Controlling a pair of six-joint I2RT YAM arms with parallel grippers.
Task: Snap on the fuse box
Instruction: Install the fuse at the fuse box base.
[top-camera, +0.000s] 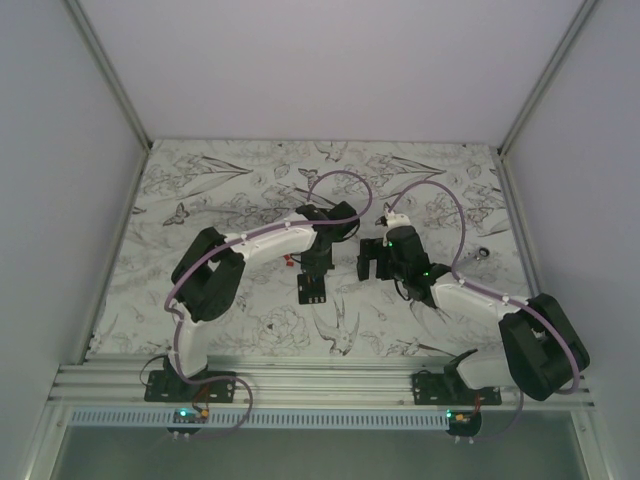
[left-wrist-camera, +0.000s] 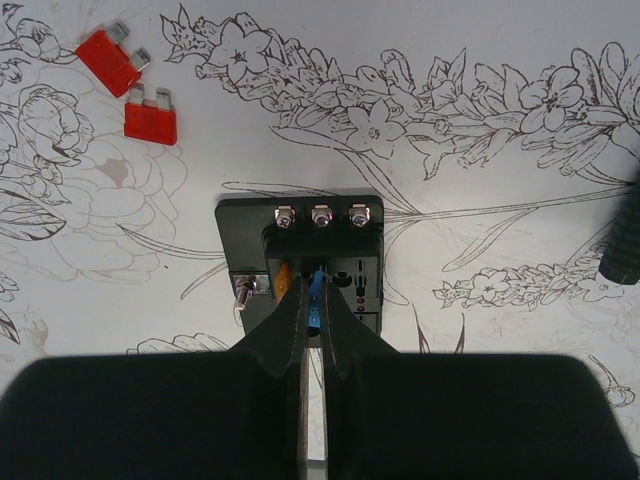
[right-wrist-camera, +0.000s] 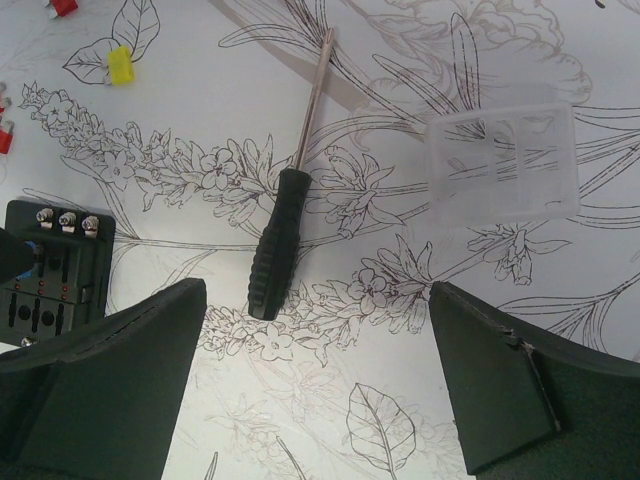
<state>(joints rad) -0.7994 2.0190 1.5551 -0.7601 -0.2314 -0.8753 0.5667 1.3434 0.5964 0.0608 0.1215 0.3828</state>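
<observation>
Black square plastic fuse box (left-wrist-camera: 345, 250) is pinned at the centre of the table (top-camera: 200, 200)!
The left hand (left-wrist-camera: 314, 292) is clenched on a small blue fuse (left-wrist-camera: 316, 305) there, likely steadying; the right hand (right-wrist-camera: 315, 300) is spread wide, ready for the clear plastic lid (right-wrist-camera: 503, 165) at 2 o'clock.

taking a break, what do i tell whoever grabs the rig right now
Left gripper: shut, tips down at a blue fuse in the fuse box.
Right gripper: open, empty, over the table by the screwdriver.
Clear plastic cover: lying flat, apart from the fuse box, past the screwdriver.
Done: nothing snapped on yet.
Left: probably pick up the cover and press it onto the box.
</observation>
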